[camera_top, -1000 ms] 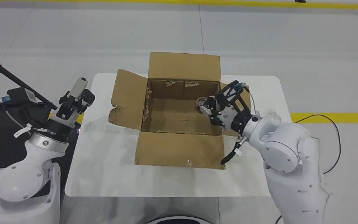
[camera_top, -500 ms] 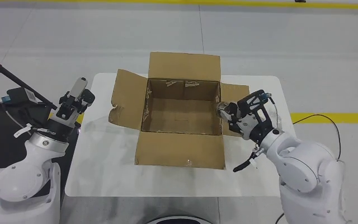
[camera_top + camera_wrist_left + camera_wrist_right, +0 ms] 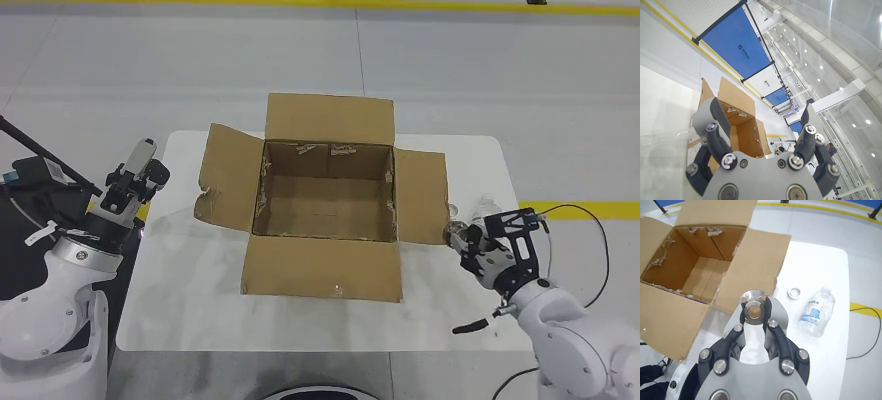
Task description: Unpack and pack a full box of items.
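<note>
White table [image 3: 330,325], rounded corners. Directly on it I note one cardboard box [image 3: 320,268], flaps open, standing to the left of my right gripper [image 3: 754,306], with its right flap reaching just beside the gripper. Ahead of the gripper a clear plastic bottle [image 3: 816,313] lies on its side. A small metal ring [image 3: 794,293] lies flat between that flap and the bottle, touching neither. Clear plastic film [image 3: 664,136] lies beside the box on the side of my left gripper [image 3: 761,111].
</note>
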